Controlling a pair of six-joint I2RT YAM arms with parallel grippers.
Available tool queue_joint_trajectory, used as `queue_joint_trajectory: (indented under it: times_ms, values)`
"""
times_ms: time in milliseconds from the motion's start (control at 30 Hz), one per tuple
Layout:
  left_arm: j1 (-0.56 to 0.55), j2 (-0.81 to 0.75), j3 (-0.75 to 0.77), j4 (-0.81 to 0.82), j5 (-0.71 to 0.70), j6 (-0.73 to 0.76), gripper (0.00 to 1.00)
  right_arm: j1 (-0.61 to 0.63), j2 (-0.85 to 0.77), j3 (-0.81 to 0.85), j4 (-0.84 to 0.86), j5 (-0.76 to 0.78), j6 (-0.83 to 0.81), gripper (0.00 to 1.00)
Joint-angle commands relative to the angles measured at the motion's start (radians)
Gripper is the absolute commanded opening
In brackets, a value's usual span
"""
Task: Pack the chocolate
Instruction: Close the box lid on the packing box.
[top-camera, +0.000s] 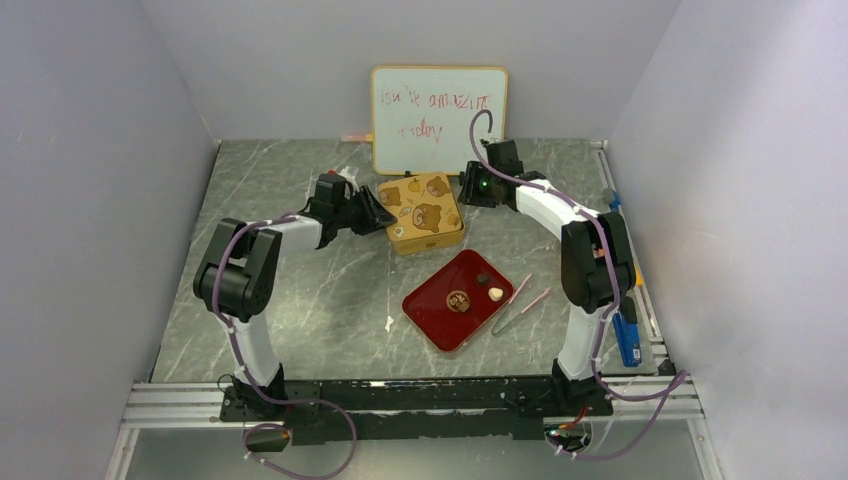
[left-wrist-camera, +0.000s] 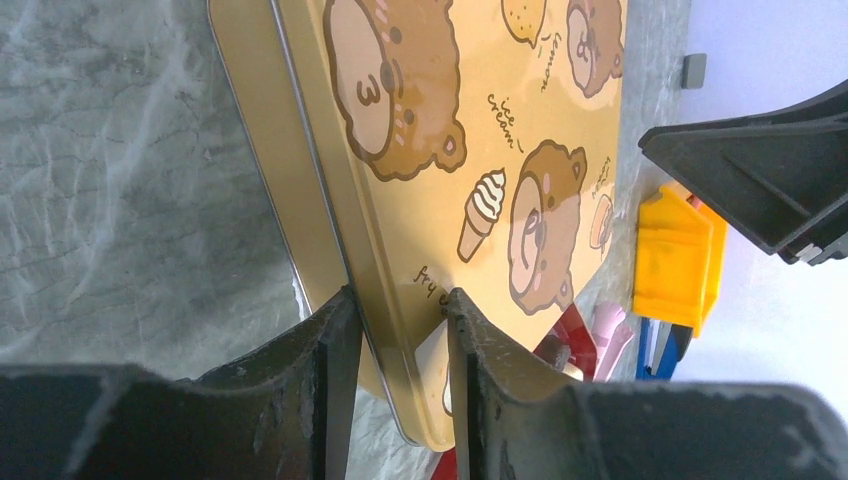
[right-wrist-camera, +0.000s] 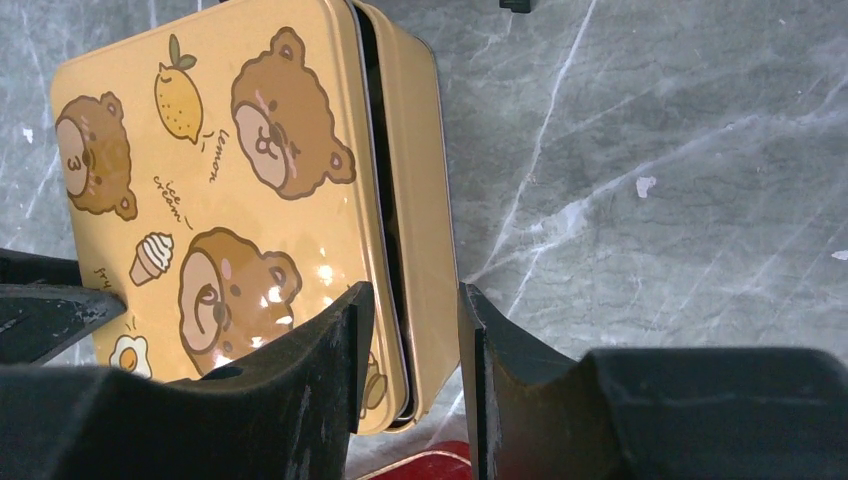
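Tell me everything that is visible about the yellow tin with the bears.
The tin is square with rounded corners, golden yellow, glossy like metal. Its lid shows brown bears, a lemon, an ice cream and a fried egg. It lies flat on the table beyond the red tray, with a dark gap between lid and base on one side. The left gripper straddles its left edge; the right gripper is partly open at its right edge.

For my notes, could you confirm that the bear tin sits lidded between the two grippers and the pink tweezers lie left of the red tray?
Not quite: the top external view shows the pink tweezers lying right of the red tray, not left. The bear tin does sit lidded between the left gripper and the right gripper.
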Motion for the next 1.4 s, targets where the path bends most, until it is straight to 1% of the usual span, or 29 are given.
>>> queue_joint_trajectory:
  times_ms: [0,133,333,933,1133,1367]
  values:
    - [-0.005,-0.031,-0.033,0.007,-0.055,0.006,0.17,-0.003,-0.071,0.004,0.000,0.032,-0.028,0.40]
    - [-0.004,-0.033,-0.046,0.038,-0.059,-0.013,0.14,-0.004,-0.077,0.001,0.001,0.034,-0.031,0.40]
    - [0.007,-0.045,-0.060,0.073,-0.063,-0.038,0.05,-0.004,-0.080,0.015,0.004,0.035,-0.026,0.40]
    - [0.048,-0.093,-0.044,0.142,0.004,-0.144,0.05,-0.004,-0.121,-0.041,0.070,0.019,-0.005,0.40]
    - [0.048,-0.098,-0.070,0.227,0.015,-0.236,0.05,-0.004,-0.137,-0.073,0.086,0.008,-0.001,0.40]
    - [0.048,-0.100,-0.154,0.444,-0.012,-0.426,0.05,-0.003,-0.166,-0.109,0.114,0.010,0.004,0.40]
